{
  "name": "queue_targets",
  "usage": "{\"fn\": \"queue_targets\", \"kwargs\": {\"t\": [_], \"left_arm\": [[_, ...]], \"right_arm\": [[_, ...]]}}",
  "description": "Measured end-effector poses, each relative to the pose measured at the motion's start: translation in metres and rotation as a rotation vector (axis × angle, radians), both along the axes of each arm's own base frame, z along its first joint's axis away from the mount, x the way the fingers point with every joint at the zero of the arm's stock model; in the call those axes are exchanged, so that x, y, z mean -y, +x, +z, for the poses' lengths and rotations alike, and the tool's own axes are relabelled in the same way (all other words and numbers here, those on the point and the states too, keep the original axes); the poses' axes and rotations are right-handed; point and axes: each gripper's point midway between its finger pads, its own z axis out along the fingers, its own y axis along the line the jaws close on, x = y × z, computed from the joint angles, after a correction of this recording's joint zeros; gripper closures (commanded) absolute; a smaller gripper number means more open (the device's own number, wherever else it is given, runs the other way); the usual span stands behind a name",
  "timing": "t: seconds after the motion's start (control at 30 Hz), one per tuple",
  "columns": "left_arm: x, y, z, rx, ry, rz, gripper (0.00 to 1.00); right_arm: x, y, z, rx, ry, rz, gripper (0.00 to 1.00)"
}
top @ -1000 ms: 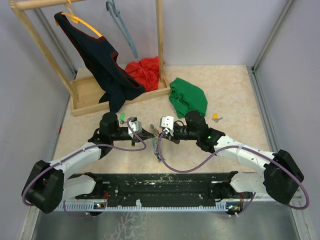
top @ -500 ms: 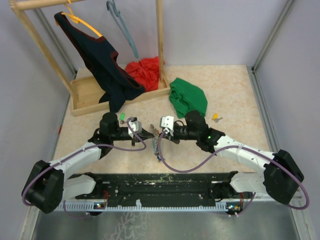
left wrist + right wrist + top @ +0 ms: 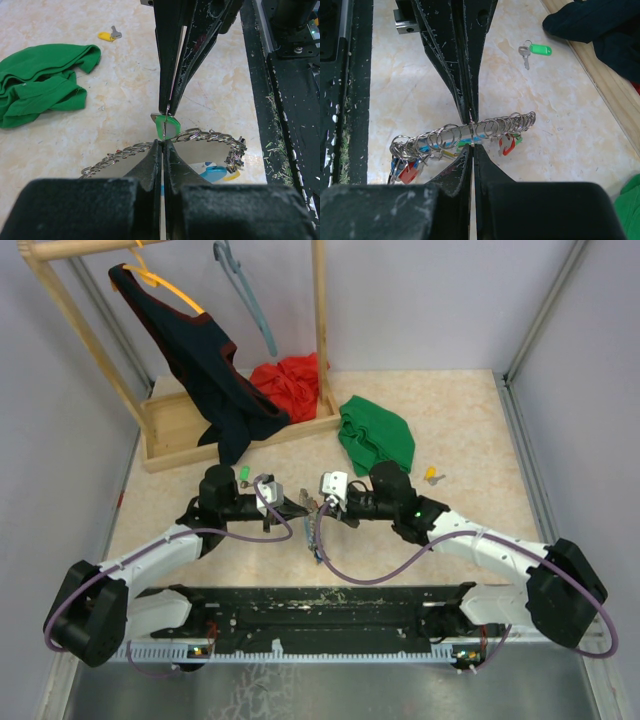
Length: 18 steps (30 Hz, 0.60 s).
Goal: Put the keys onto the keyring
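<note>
My left gripper (image 3: 161,148) is clamped on the keyring (image 3: 210,136) to steady it; right gripper (image 3: 168,108), dead ahead, pinches its metal ring too, I reckon.

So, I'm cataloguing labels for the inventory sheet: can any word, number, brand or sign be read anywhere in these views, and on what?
No text is readable in any view.
On the loose green tag: plain face, no writing seen.
On the loose yellow tag: too small to tell.
On the green-tagged key at the keyring: no writing seen.
The keyring's other tags are edge-on or hidden.
</note>
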Motion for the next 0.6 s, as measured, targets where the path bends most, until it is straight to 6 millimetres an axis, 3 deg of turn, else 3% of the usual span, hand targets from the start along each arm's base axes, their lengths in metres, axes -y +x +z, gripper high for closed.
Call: {"fn": "queue_targets", "kwargs": {"t": [0.6], "left_arm": [[0.0002,-0.0009,0.0002,-0.001,-0.001,-0.005,1.00]], "right_arm": [[-0.0012,0.0002,-0.0033,-0.019,-0.002,-0.004,1.00]]}}
